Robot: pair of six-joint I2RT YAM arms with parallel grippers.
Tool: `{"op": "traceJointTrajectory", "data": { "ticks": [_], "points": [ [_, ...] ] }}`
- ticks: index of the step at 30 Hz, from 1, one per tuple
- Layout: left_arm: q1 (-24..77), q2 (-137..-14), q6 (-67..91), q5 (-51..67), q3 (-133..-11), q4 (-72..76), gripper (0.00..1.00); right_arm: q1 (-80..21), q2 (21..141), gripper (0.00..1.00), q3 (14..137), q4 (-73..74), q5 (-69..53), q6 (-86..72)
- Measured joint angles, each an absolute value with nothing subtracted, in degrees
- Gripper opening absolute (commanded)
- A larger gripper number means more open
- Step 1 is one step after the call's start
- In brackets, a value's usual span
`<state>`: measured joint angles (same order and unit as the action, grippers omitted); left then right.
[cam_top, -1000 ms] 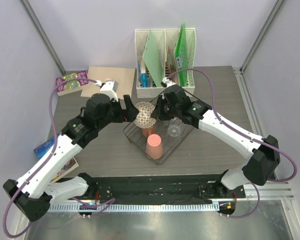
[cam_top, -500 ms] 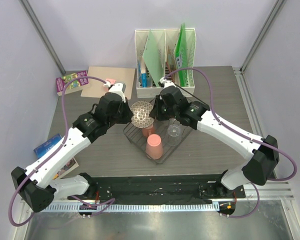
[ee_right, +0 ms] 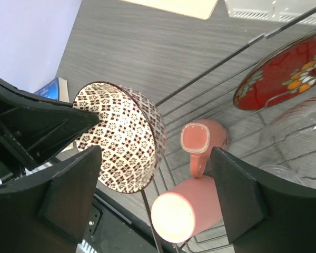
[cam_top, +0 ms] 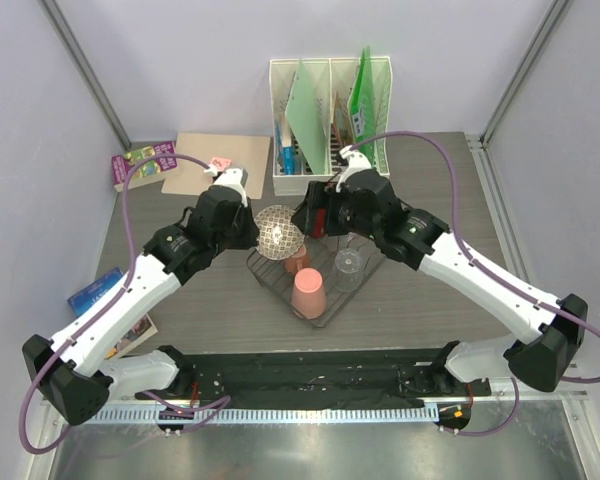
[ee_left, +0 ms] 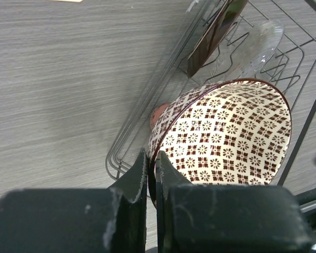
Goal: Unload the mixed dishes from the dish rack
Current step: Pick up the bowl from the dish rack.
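A cream bowl with a dark red flower pattern (cam_top: 278, 231) hangs tilted over the left end of the black wire dish rack (cam_top: 365, 268). My left gripper (ee_left: 151, 158) is shut on the bowl (ee_left: 226, 137) at its rim. My right gripper (ee_right: 155, 158) stands open just right of the bowl (ee_right: 118, 137), not touching it. In the rack sit a small salmon-pink cup with a handle (ee_right: 200, 139), a larger pink cup (ee_right: 187, 211), a clear glass (cam_top: 349, 264) and a glossy red flowered plate (ee_right: 284, 74) standing on edge.
A white file holder (cam_top: 330, 120) with green folders stands right behind the rack. A tan board (cam_top: 220, 160) and a purple book (cam_top: 145, 163) lie at the back left. A blue book (cam_top: 100, 290) lies by the left edge.
My left gripper moved in and shut on the bowl's rim. My right gripper then opened, let the bowl go and rose a little.
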<state>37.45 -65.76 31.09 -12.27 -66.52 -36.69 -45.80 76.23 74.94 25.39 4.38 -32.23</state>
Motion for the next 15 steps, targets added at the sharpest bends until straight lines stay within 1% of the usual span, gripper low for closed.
{"op": "traceJointTrajectory", "data": {
  "ticks": [3,6,8,13,15],
  "points": [
    [35.9,-65.73,31.66,-11.2,-66.63,-37.41,0.0,-45.8,73.97,0.94,73.3,24.73,6.28,-32.16],
    [31.27,-65.69,33.19,-10.83,-67.31,-38.48,0.0,-45.82,70.52,0.94,70.13,24.45,11.22,-32.14],
    [25.61,-65.47,34.76,-10.2,-67.96,-39.4,0.0,-45.8,67.0,0.93,67.55,24.58,14.76,-32.16],
    [6.55,-66.17,40.18,-11.16,-71.33,-42.89,0.0,-45.65,55.75,0.92,62.41,24.08,24.03,-31.73],
    [1.56,-67.92,41.93,-12.25,-72.34,-43.27,0.0,-45.65,52.95,0.92,61.21,23.49,25.74,-31.59]
  ]
}}
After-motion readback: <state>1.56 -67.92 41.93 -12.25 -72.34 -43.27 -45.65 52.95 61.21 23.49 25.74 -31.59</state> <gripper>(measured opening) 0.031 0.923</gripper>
